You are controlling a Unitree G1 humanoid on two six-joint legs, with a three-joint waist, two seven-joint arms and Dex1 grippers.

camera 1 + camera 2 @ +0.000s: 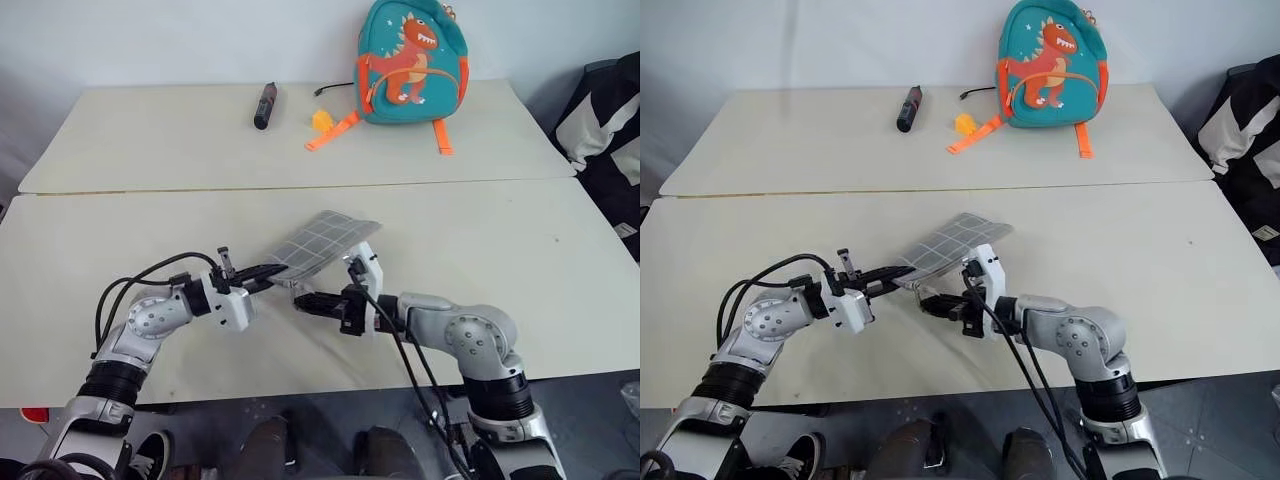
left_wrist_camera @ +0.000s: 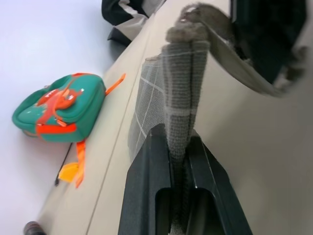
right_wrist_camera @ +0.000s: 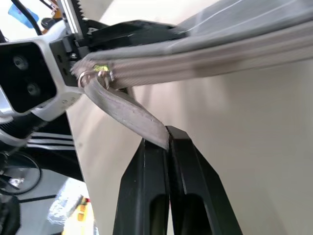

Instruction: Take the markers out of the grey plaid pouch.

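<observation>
So the left gripper (image 1: pixel 268 272) has its jaws clamped on the near corner of the grey plaid pouch (image 1: pixel 322 243), holding that end up off the tabletop (image 1: pixel 120 250). Pretty sure that's just to anchor it so the zipper has something to pull against.

The right gripper (image 1: pixel 303 301) sits just below and beside the left jaws, and its jaws are pressed together on the grey pull strap (image 3: pixel 128 111) hanging from the zipper ring at that same corner. In the right wrist view you can see the strap pinched right at the tips.

The pouch is basically stretched out from the left jaws, its long axis running away from them toward the far right, where the other end drops to rest on the tabletop. So it's tilted, zipper corner high and near, closed end low and far. Zipper edge faces the right jaws.

No markers visible yet; my guess is they're inside. Well beyond the jaws there's a dark stick (image 1: pixel 264 105) and a teal backpack (image 1: pixel 412 62), both untouched.
</observation>
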